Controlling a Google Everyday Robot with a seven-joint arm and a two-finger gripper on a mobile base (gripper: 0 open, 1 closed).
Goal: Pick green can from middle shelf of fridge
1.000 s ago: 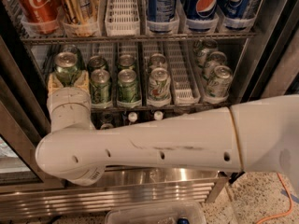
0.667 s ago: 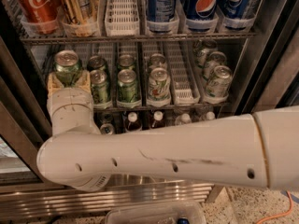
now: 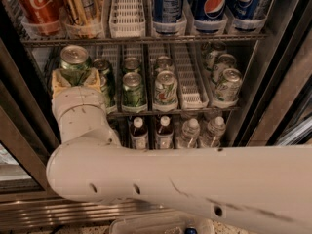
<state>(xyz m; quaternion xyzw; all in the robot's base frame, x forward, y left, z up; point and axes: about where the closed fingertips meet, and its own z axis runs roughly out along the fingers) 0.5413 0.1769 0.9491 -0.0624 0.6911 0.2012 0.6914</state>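
Note:
The fridge (image 3: 285, 89) stands open in front of me. Its middle shelf (image 3: 195, 112) is a wire rack with white lane trays (image 3: 187, 79). My gripper (image 3: 74, 78) is at the shelf's left end, with a tan finger (image 3: 57, 80) on each side of a dark green can (image 3: 74, 62). It is shut on this can, whose silver top faces me. More dark green cans (image 3: 131, 89) stand in the lanes just to the right. Paler white-and-green cans (image 3: 165, 89) stand further right. My white arm (image 3: 195, 179) fills the lower part of the view.
The top shelf holds a red cola can (image 3: 36, 6), a gold can (image 3: 80, 6) and blue cans (image 3: 212, 4). Bottles (image 3: 163, 133) stand on the shelf below. The dark door frame (image 3: 19, 130) is at the left, and the ribbed steel base (image 3: 73, 211) is below.
The held green can and my gripper have shifted slightly up and to the right. My arm now takes up more of the lower view.

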